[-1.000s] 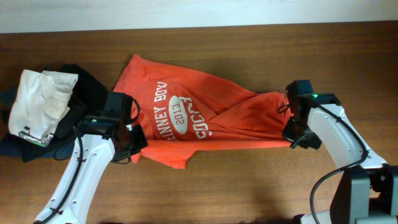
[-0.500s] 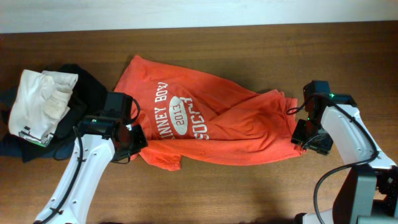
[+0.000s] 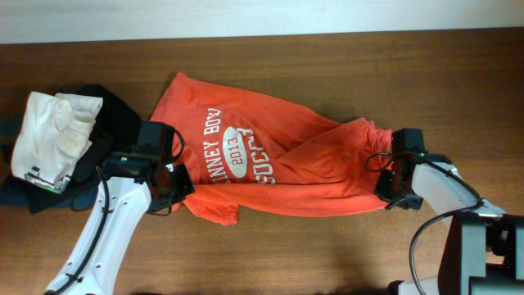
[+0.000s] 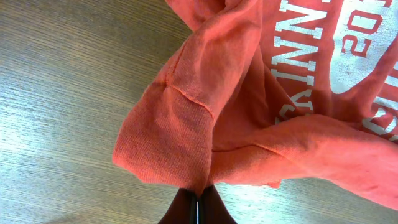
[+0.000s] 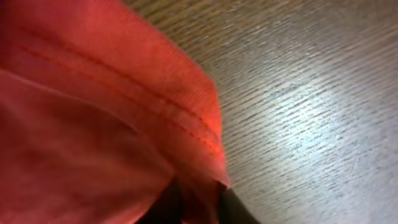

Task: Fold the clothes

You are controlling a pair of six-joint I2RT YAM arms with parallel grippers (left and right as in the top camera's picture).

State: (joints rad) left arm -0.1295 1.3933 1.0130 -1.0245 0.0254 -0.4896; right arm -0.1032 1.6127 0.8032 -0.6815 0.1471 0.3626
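- Since half a second ago, the right gripper [image 3: 386, 197] has been lowered toward the table, and the red-orange cotton T-shirt with white lettering [image 3: 303, 164] is still bunched at that end.
- The T-shirt is laid crumpled across the middle of the brown wooden table [image 3: 327, 254].
- Black and navy garments [image 3: 123, 111] are heaped at the left, with a white folded garment [image 3: 53, 131] on top.
- The left gripper [image 3: 182, 190] is pinched closed on a hemmed edge at the T-shirt's lower left.
- The right gripper is clamped on the hem.

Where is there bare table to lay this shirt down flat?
Widest bare wood: the near strip of the table below the T-shirt, between the left gripper and right gripper. A second strip runs behind the shirt toward the far right corner. The left end is crowded with a white garment and dark garments.
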